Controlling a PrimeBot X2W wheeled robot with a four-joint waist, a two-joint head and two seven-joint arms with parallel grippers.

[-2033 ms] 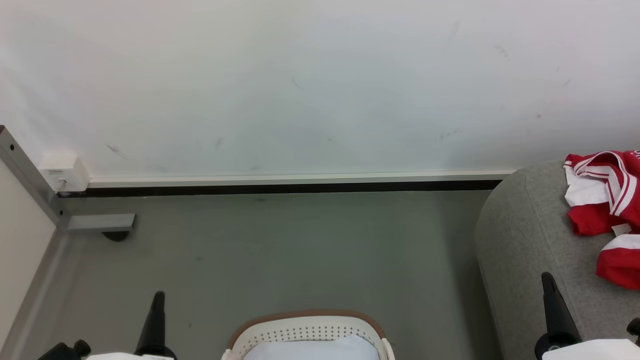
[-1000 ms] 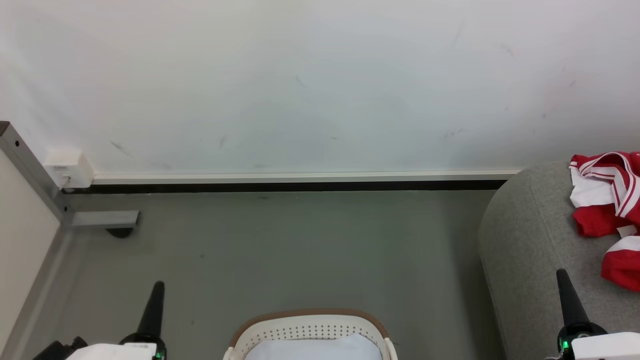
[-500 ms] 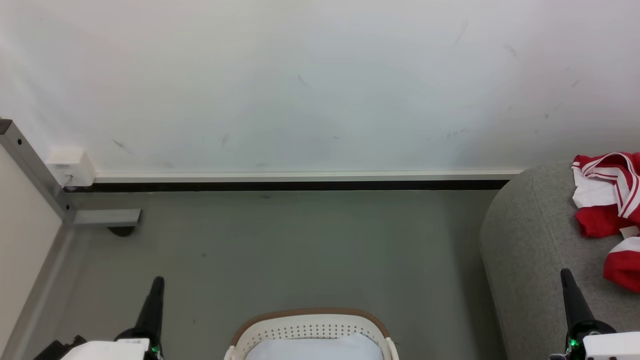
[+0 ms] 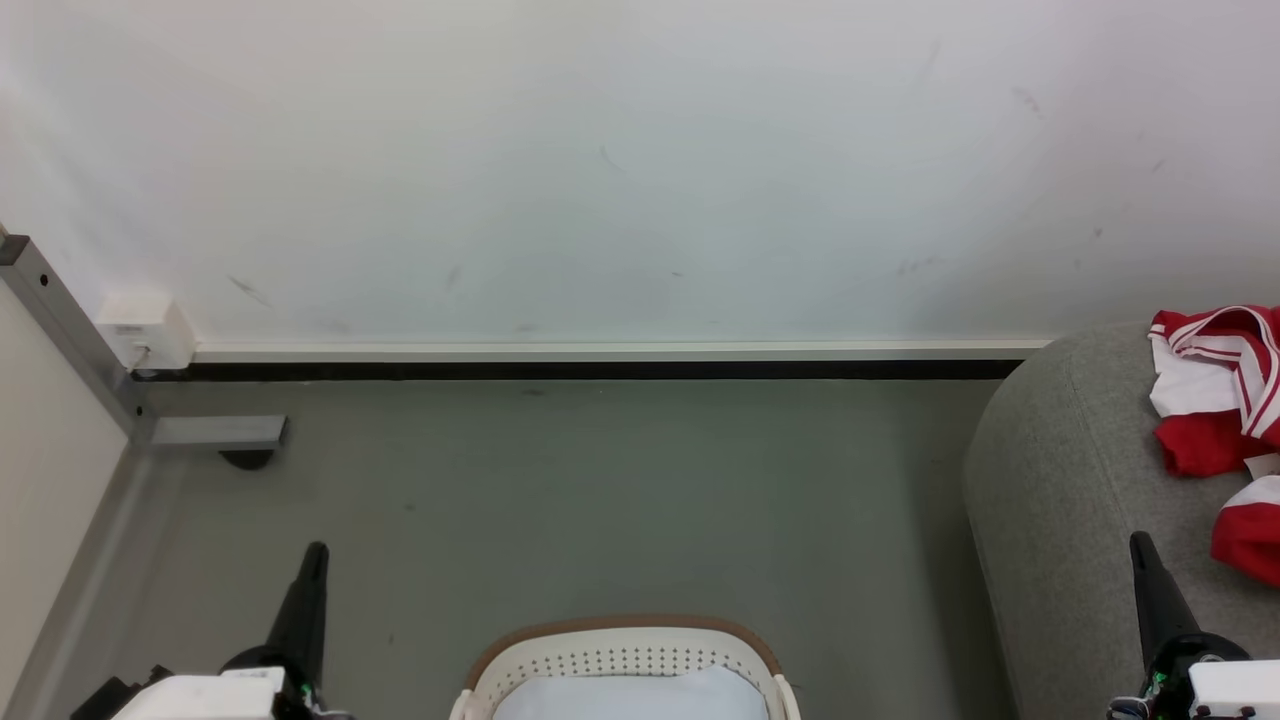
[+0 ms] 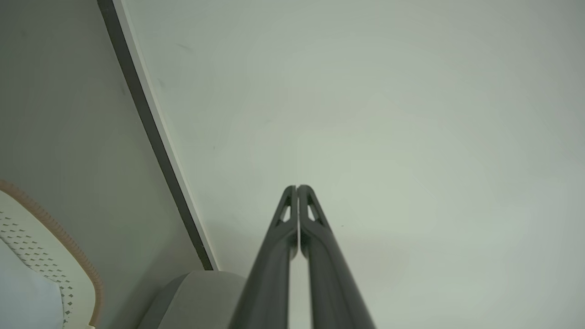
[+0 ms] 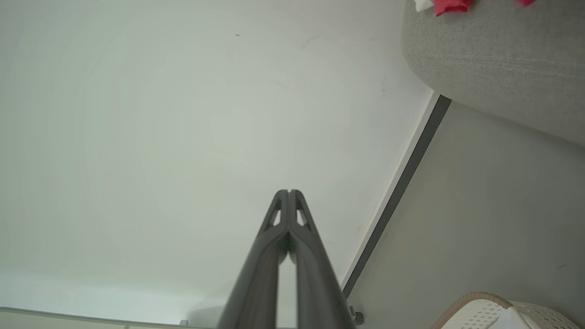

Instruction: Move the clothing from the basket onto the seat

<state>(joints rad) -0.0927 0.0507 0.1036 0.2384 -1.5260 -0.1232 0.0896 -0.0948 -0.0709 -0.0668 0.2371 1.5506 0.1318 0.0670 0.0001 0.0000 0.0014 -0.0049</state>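
Observation:
The red and white clothing lies crumpled on the grey seat at the right edge of the head view; a scrap of it tops the seat in the right wrist view. The cream basket with its brown rim stands at the bottom centre, holding a pale blue-white lining cloth. My left gripper is shut, left of the basket, with nothing in it. My right gripper is shut and empty, in front of the seat. Both wrist views show the fingertips pressed together, left and right.
A white wall with a pale skirting strip runs across the back. A grey metal frame with a foot and a white box stand at the left. Grey floor lies between basket and wall.
The whole head view has shifted slightly, so the camera has moved. Both grippers have moved a little higher in the picture and stay shut. The clothing and basket lie as before.

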